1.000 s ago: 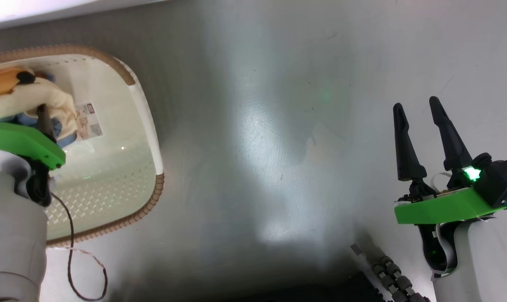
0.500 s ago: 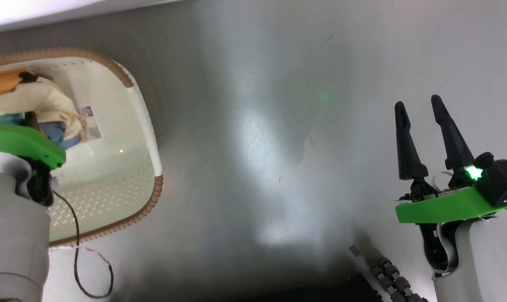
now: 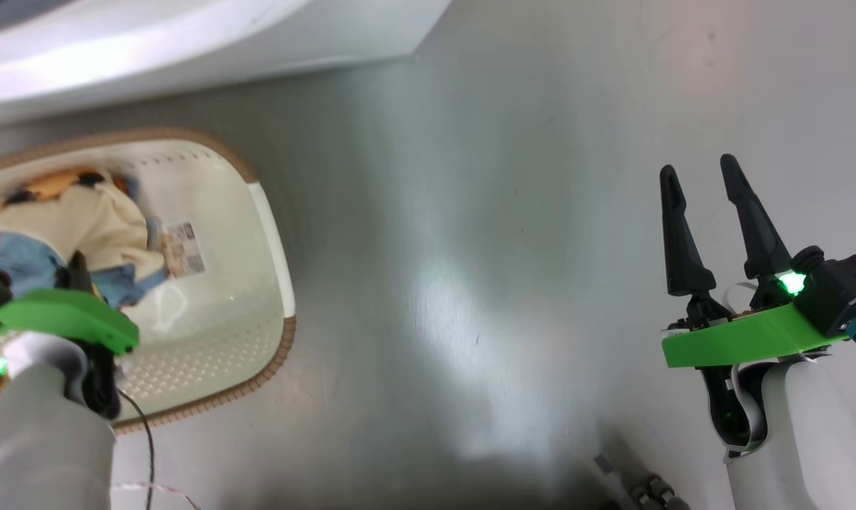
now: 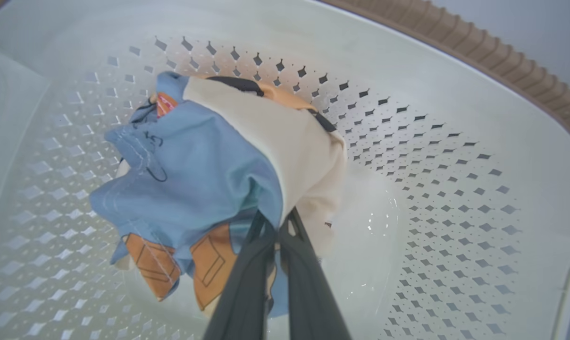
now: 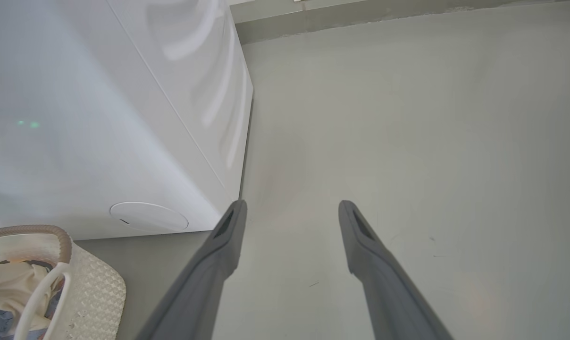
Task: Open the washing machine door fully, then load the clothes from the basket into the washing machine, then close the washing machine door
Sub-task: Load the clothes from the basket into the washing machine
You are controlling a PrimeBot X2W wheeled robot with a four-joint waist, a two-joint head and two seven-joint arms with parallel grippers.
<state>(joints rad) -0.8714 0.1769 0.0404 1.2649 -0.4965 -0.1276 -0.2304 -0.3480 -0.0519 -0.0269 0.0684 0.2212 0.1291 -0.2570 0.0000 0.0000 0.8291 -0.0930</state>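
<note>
The left gripper [image 4: 275, 218] is pressed together on the clothes [image 4: 195, 174], pinching a fold where the blue fabric meets the cream piece [image 4: 299, 141]. In the left wrist view the bundle bunches around the fingertips at mid-frame. Orange-brown print shows at its lower edge, and the perforated wall of the basket [image 4: 431, 165] is all around it. Whether the bundle touches the basket bottom cannot be told.

In the head view the basket [image 3: 276, 234] lies at the left of the frame on the grey floor [image 3: 470, 248]. The clothes [image 3: 95, 227] are in its upper left part, just beside a paper label [image 3: 185, 249] on the bottom. The left gripper [image 3: 79, 268] reaches into them from the lower left, and a thin cable [image 3: 148, 453] hangs by its forearm. The washer [image 3: 187, 35] runs along the top left edge.

The right gripper [image 3: 698, 168] is at the right of the frame, fingers spread, well apart from the basket. In the right wrist view this gripper [image 5: 292, 204] points over bare floor [image 5: 407, 141]. The washer [image 5: 101, 118] stands at the upper left with its round flap [image 5: 148, 216] low on the front. The basket [image 5: 91, 288] sits in the lower left corner, near the washer.
</note>
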